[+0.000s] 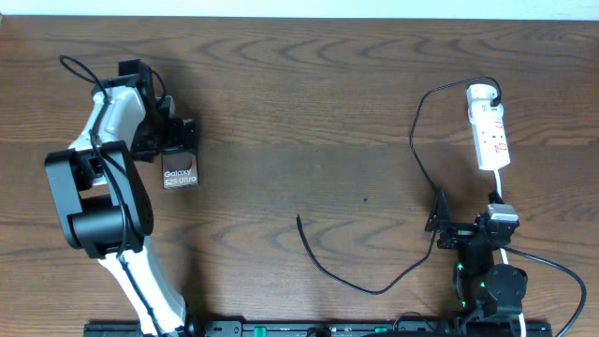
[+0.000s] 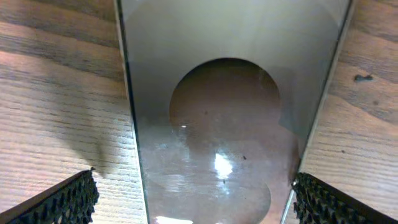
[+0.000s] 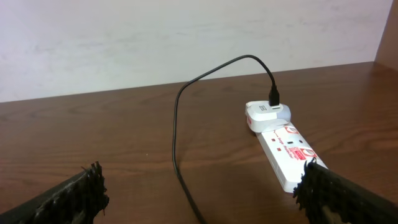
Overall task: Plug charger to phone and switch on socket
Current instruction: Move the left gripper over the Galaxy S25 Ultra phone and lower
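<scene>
Work surface: a dark brown wood-grain table (image 1: 309, 103). In the right wrist view, a plain off-white wall (image 3: 124, 43) stands behind its far edge.

Left side: the flat rectangular grey-brown phone (image 1: 180, 176), printed "Galaxy S25 Ultra", lies face up on the table. The left gripper (image 2: 196, 205) hangs directly above it, jaws spread wide, one black ribbed finger (image 2: 62, 202) outside each long edge. Contact with the phone cannot be determined.

Right side: the narrow white socket (image 3: 287, 152) with red markings lies flat near the far edge. A white adapter block (image 3: 267, 115) sits at its rounded end. The thin black charger (image 1: 415, 140) is plugged into this block, and its cable loops toward the table centre. Its connector tip (image 1: 298, 217) lies free, well apart from the phone.

The right gripper (image 3: 205, 199) stands near the socket, jaws wide and holding nothing.
</scene>
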You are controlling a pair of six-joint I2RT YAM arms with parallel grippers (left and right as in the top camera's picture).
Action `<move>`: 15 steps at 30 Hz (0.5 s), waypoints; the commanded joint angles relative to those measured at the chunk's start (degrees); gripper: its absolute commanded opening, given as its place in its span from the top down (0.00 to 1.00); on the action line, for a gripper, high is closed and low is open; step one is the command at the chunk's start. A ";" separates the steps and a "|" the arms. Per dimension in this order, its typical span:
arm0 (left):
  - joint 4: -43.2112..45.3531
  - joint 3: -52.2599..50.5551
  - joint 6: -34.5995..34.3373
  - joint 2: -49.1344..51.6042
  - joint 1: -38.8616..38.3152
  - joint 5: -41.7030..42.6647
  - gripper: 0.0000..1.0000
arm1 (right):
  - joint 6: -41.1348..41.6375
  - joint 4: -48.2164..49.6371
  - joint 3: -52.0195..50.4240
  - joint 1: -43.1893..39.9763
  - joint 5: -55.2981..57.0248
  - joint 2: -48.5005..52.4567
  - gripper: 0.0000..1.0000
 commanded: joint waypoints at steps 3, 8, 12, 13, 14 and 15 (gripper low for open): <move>-0.42 0.52 1.73 0.11 -0.20 3.28 0.02 | -0.20 -0.17 -0.04 -0.24 0.11 -0.24 0.01; -0.61 0.52 1.73 0.11 -0.20 3.23 0.02 | -0.20 -0.17 -0.04 -0.24 0.11 -0.24 0.01; -0.57 0.52 1.70 0.11 -0.20 2.80 0.02 | -0.20 -0.17 -0.04 -0.24 0.11 -0.24 0.01; -0.57 0.52 1.70 0.11 -0.20 2.75 0.02 | -0.20 -0.17 -0.04 -0.24 0.09 -0.24 0.01; -0.55 0.52 1.68 0.11 -0.22 2.60 0.02 | -0.20 -0.17 -0.04 -0.24 0.11 -0.24 0.01; -0.55 0.48 1.68 0.11 -0.31 2.34 0.02 | -0.20 -0.17 -0.04 -0.24 0.11 -0.24 0.01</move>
